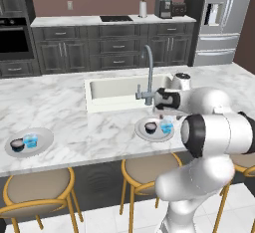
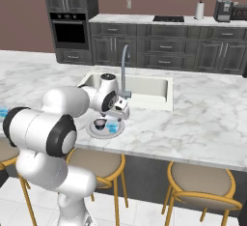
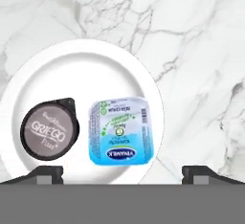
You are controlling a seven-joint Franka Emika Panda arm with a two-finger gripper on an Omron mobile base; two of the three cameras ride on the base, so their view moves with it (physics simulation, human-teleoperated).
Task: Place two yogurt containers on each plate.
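Observation:
Two plates sit on the marble island. The left plate [image 1: 46, 136] holds a dark yogurt container [image 1: 17, 145] and a light blue one [image 1: 31, 140]. On the right plate [image 1: 142, 133] [image 2: 94, 132] [image 3: 95, 70] stand a dark cup [image 1: 150, 127] [image 2: 100, 123] [image 3: 49, 128] and a light blue cup [image 1: 167, 126] [image 2: 112, 126] [image 3: 119, 131], side by side and upright. My gripper [image 1: 162, 114] [image 2: 116, 116] [image 3: 122, 173] hangs just above this plate, open, its fingertips [image 3: 48, 173] spread wide to either side of the blue cup and touching nothing.
The sink [image 1: 114, 90] and its tall faucet [image 1: 148, 72] lie just behind the right plate. The counter's front edge runs close to both plates. Round stools [image 1: 35, 187] [image 2: 202, 181] stand below that edge.

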